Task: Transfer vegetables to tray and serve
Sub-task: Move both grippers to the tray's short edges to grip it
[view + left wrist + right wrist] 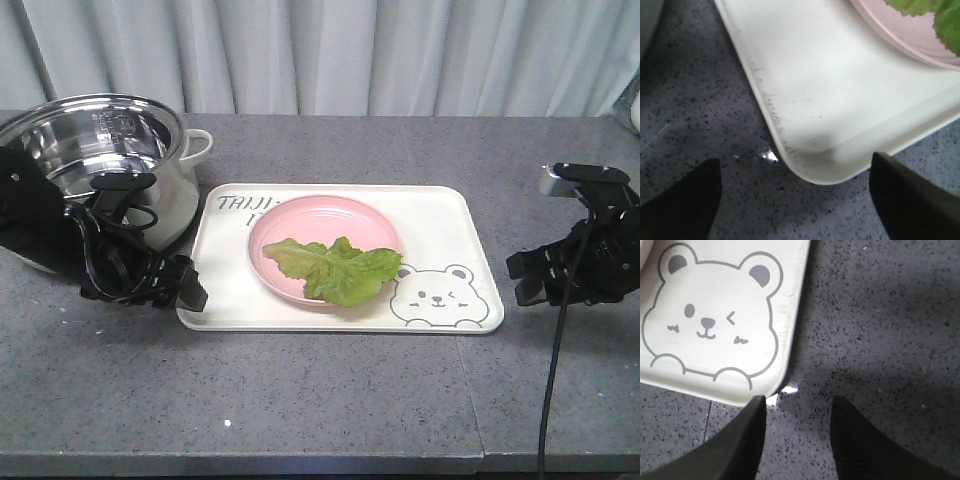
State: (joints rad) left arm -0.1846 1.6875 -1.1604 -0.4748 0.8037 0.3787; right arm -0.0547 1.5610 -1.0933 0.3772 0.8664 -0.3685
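Two grippers move at the front corners of the tray (pixel 440 220), which lies in the middle of the tabletop (pixel 330 400). We see the left gripper (pixel 190 290) low at the tray's front left corner, its fingers (pixel 680 205) spread wide. In the wrist view that rounded corner sits in the gap between them. They grasp nothing, and we cannot tell whether they touch the rim.

The right gripper (pixel 522 278) hangs just off the tray's front right corner, beside the winking bear drawing (pixel 435 295). Its fingers (pixel 740 440) are also apart, over bare tabletop, with nothing between them.

We find the lettuce leaf (pixel 335 268) lying flat on a pink plate (pixel 300 215) that stands on the tray, left of its middle. The leaf's right end reaches over the plate's front right rim toward the bear. The plate hides part of the grey lettering along the tray's back edge.

At the tabletop's back left corner a steel pot (pixel 180 190) stands just beside the tray's left edge, behind the left arm.
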